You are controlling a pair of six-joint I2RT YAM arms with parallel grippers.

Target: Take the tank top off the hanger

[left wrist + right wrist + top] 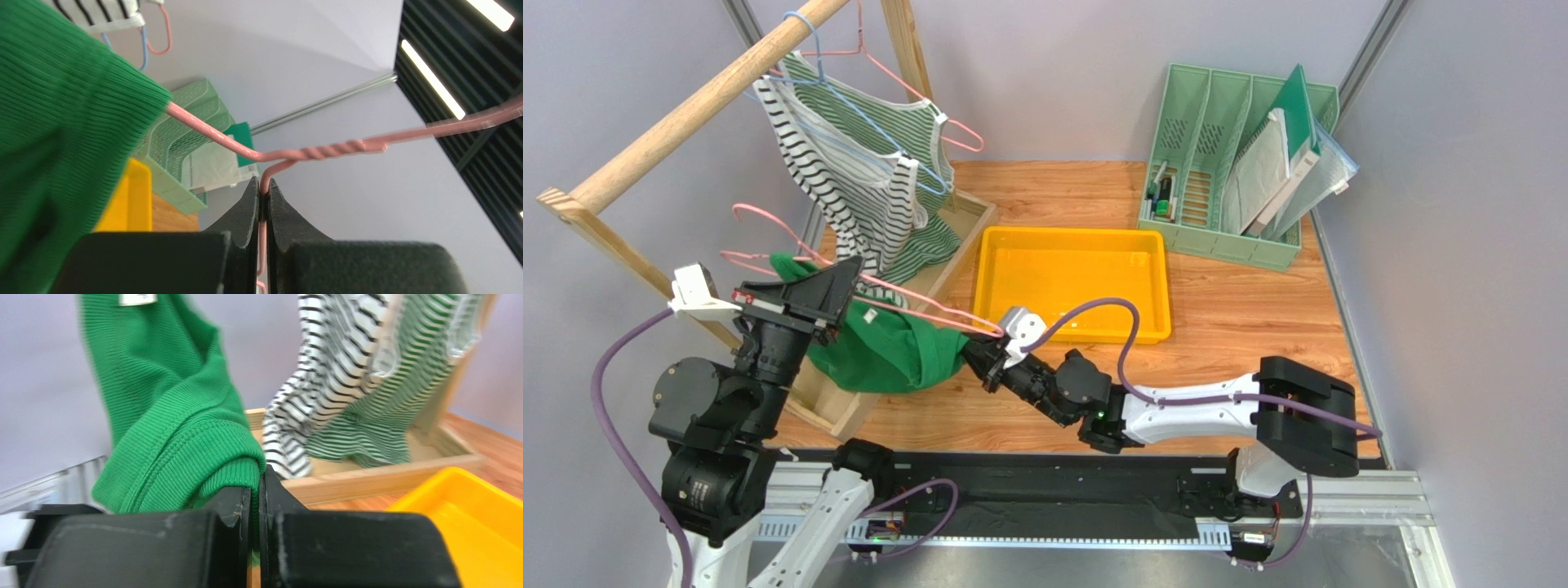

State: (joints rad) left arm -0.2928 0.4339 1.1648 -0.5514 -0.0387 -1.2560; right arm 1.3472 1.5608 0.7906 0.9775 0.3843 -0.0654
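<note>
A green tank top (pixel 891 349) hangs on a pink wire hanger (pixel 928 312), well above the table left of centre. My left gripper (pixel 840 284) is shut on the hanger's wire near its twisted neck (pixel 319 150); the wire runs between its pads (pixel 263 202). The green cloth (pixel 55 122) fills the left of that view. My right gripper (pixel 974 358) is shut on a fold of the tank top's hem (pixel 239 471) at the garment's right edge. The cloth bunches above its fingers (pixel 233 508).
A wooden rack (pixel 670 135) at the back left carries striped tops (pixel 860 172) on other hangers. A yellow tray (pixel 1075 284) lies just right of the garment. A green file organizer (pixel 1241 159) stands at the back right. A wooden box edge (pixel 380 471) lies behind the right gripper.
</note>
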